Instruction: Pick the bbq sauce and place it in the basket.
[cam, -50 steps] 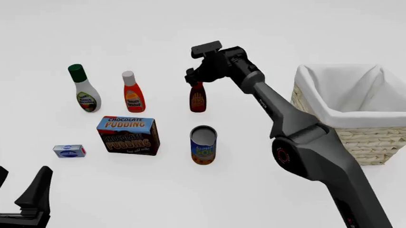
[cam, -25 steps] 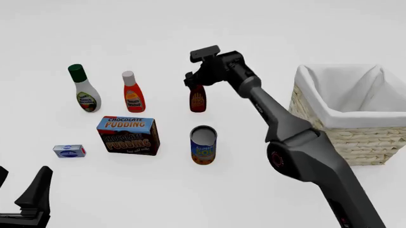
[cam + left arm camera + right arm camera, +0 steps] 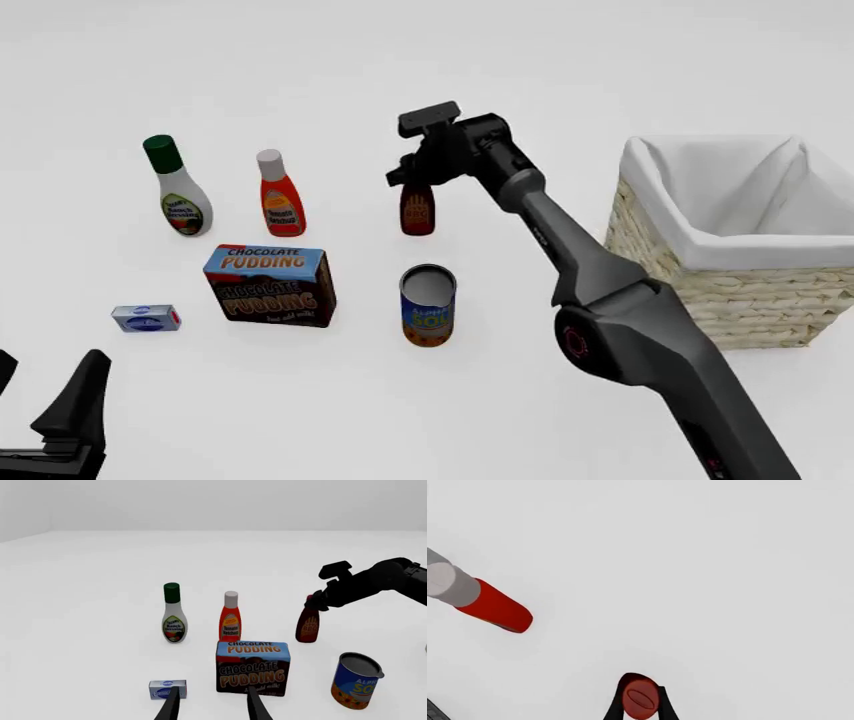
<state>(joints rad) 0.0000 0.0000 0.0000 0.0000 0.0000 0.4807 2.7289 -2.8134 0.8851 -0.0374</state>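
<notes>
Left wrist view: the bbq sauce [image 3: 307,626] stands upright on the tabletop [image 3: 87,630], with the right end effector [image 3: 319,601] at its neck.

Front view: the basket [image 3: 667,250] sits well apart, to the right.

Right wrist view: fingers [image 3: 614,710] flank the red cap [image 3: 640,699]; whether they pinch it, I cannot tell. So high a hold could tip the bottle.

The left end effector [image 3: 210,707] is spread, idle.

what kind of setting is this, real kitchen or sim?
Almost certainly a simulated tabletop, not a real room: a blank white table running into a bare background, flat-rendered groceries like the chocolate pudding box and soup can, and a wicker basket. No walls or furniture show.
</notes>
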